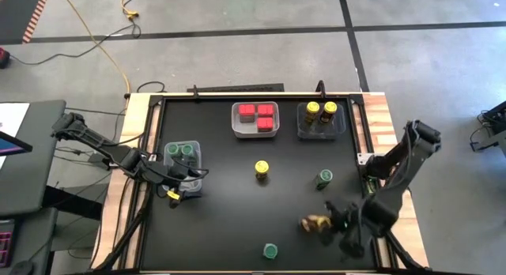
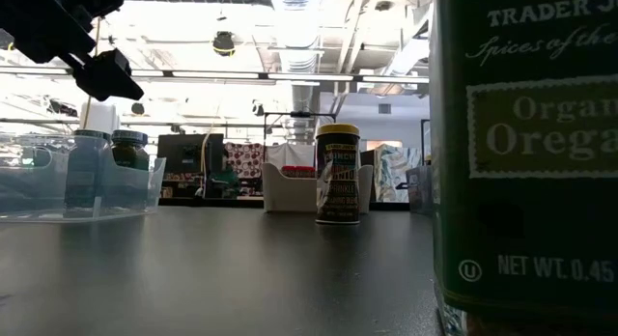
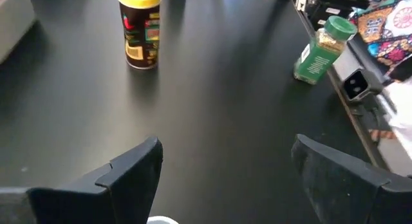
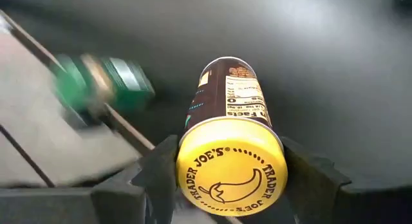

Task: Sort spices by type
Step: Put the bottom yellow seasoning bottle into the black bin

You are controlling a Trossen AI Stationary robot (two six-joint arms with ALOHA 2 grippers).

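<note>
Between the fingers: right gripper (image 4: 222, 179) clamps a yellow-lidded jar (image 4: 230, 147), tipped sideways.
Left gripper (image 3: 225, 169): wide, holding nothing.

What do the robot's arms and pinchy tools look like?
Both arms are dark and jointed. The left arm carries black cables and a small yellow mark near its tool. Up close, the left tool and right tool each have two flat, dark, angular fingers.

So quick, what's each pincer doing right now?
Left pincer: open, empty, beside the tray of green-lidded jars.
Right pincer: closed on a yellow-lidded jar.
</note>
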